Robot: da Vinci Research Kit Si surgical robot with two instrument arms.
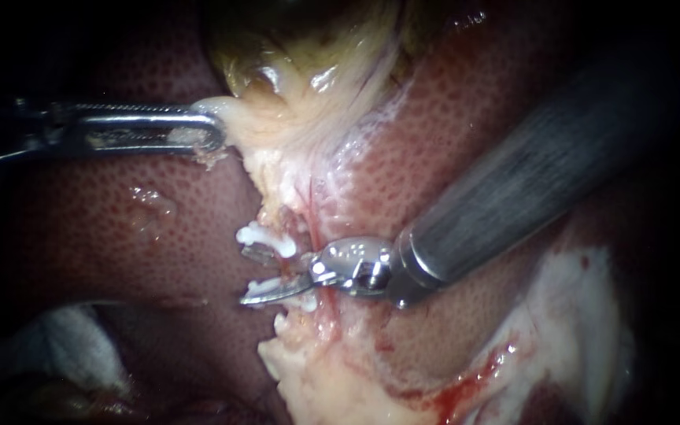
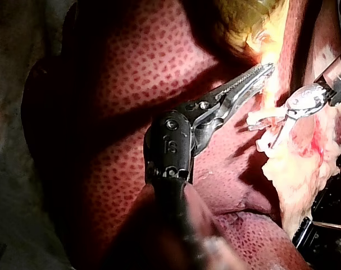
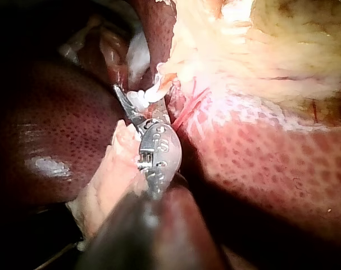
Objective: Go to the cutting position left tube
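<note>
My right instrument (image 1: 252, 275) comes in from the upper right, its two thin blades standing open around a short pale tube (image 1: 289, 271) in the fatty strip below the gallbladder (image 1: 301, 47). One white clip (image 1: 265, 236) sits just above the upper blade. Another white clip (image 1: 302, 303) sits by the lower blade. The right wrist view shows the blades (image 3: 128, 101) tucked against the same white clips (image 3: 145, 97). My left instrument (image 1: 216, 130) reaches in from the left, jaws shut on the pale edge of the gallbladder tissue (image 1: 218, 106), holding it up; the left wrist view shows those jaws (image 2: 264, 73).
Dark red speckled liver (image 1: 120, 228) surrounds the field on both sides. Pale fatty tissue with some blood (image 1: 466, 386) lies below my right instrument. White gauze (image 1: 64, 346) sits in the lower left corner.
</note>
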